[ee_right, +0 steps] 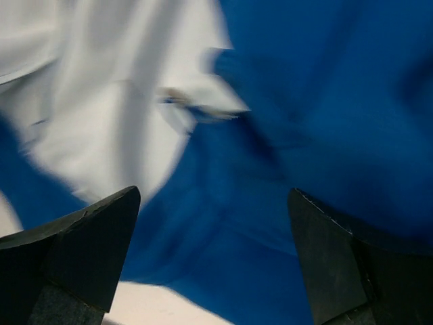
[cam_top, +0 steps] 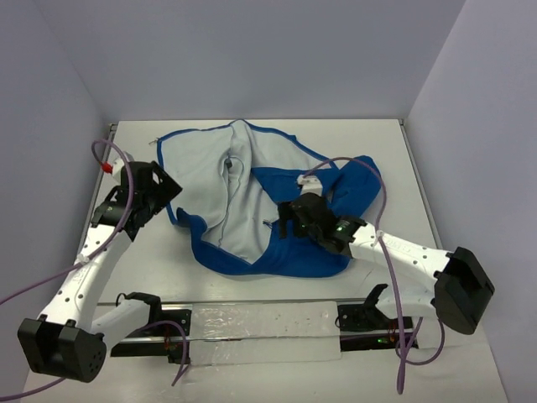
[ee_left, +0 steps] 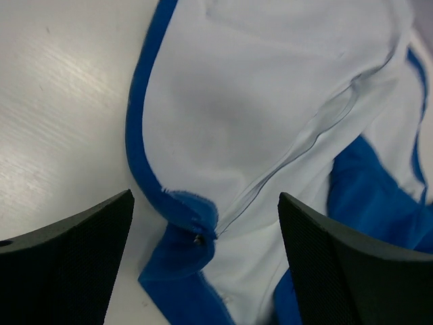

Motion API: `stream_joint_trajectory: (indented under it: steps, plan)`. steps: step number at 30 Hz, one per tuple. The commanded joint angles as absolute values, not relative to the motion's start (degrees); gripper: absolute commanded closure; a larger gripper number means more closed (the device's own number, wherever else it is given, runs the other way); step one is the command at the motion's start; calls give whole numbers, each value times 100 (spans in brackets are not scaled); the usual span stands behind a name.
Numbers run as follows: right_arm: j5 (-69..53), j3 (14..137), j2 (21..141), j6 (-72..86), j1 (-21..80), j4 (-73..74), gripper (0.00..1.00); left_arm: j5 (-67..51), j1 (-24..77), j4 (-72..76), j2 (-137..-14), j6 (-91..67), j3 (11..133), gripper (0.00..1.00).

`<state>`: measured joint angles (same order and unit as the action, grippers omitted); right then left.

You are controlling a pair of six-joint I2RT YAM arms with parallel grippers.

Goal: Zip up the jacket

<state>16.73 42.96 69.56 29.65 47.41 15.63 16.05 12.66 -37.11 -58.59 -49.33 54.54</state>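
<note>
The jacket [cam_top: 252, 197] lies spread open in the middle of the table, its pale lining up on the left and royal-blue fabric on the right. A thin dark seam runs down the lining. My left gripper [cam_top: 168, 204] is open and empty at the jacket's left edge. In the left wrist view it [ee_left: 206, 271] hovers over a blue hem corner [ee_left: 179, 254] that carries a small metal zipper end [ee_left: 198, 238]. My right gripper [cam_top: 284, 222] is open and empty above the blue fabric [ee_right: 304, 135]. The blurred right wrist view shows a silvery zipper piece [ee_right: 196, 108] ahead of it.
The white table [cam_top: 403, 168] is walled at the back and on both sides. A clear plastic strip [cam_top: 252, 323] lies along the near edge between the arm bases. Purple cables [cam_top: 109, 155] loop off both arms.
</note>
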Motion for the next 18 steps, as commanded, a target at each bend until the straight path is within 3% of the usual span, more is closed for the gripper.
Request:
stream_joint_trajectory:
  steps: [1, 4, 5, 8, 9, 11, 13, 15, 17, 18]
  plan:
    - [1776, 3813, 6259, 3442, 3894, 1485, 3, 747, 1272, -3211, -5878, -4828, 4942, 7]
    - [1456, 3284, 5877, 3638, 2730, 1250, 0, 514, 1274, -2878, -6236, -4822, 4717, 11]
    - [1295, 3231, 5893, 3653, 2261, 1198, 0, 479, 1280, -2830, -6335, -4831, 4689, 27]
    - [858, 3328, 6142, 3597, 1653, 1160, 10, 132, 1306, -2625, -6657, -4874, 4579, 94]
    - [794, 3403, 6292, 3599, 1594, 1147, 17, 78, 1355, -2556, -6716, -4928, 4511, 99]
    - [623, 3554, 6499, 3653, 1539, 1051, 35, -47, 1572, -2463, -6767, -5049, 4406, 100]
    - [415, 3644, 6529, 3674, 1546, 929, 44, -38, 1851, -2426, -6701, -5218, 4352, 100]
    - [205, 3834, 6525, 3686, 1560, 818, 47, 241, 2360, -2458, -6555, -5423, 4345, 100]
    - [165, 4005, 6468, 3647, 1668, 841, 41, 252, 2712, -2328, -6513, -5570, 4312, 100]
    - [165, 4080, 6431, 3613, 1727, 873, 33, 267, 2842, -2303, -6523, -5615, 4327, 100]
